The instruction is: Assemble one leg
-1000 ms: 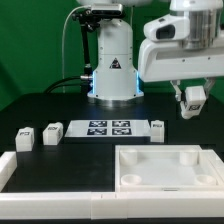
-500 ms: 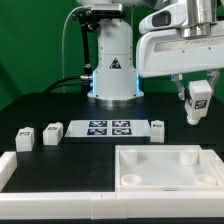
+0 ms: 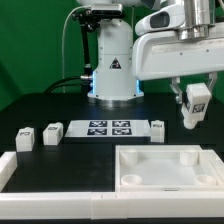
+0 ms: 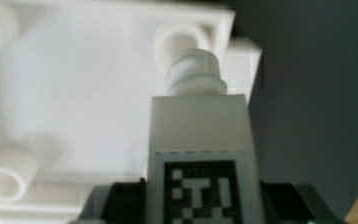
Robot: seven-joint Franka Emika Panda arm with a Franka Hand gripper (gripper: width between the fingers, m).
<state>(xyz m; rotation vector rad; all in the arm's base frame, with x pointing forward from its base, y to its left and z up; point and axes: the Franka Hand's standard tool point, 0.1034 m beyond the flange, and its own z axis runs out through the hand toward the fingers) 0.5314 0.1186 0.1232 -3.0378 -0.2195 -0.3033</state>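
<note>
Parked at the left of the exterior view, a spare leg (image 3: 23, 137) and its neighbour (image 3: 50, 131), tags showing, set within reach on the black table (image 3: 50, 105). Lying mid-frame, flat and fixed, the marker board (image 3: 107, 128) with four square tags; behind it, the arm's base (image 3: 112, 60), bearing a triangular warning sign but no readable brand name. Just right of the board, a third spare leg (image 3: 157, 127). Filling the lower right, the white tabletop (image 3: 165, 165), turned so its corner sockets face upward. Hanging at upper right, well above that tabletop, the gripper (image 3: 192, 98), fingers closed narrowly on the leg (image 3: 195, 110) and clamping its tagged body. In the wrist view, the leg's threaded tip (image 4: 197, 70) pointing away from the fingers toward a socket (image 4: 172, 42), apparently lined up for lowering in. On the tag, only black-and-white squares, no letters.
</note>
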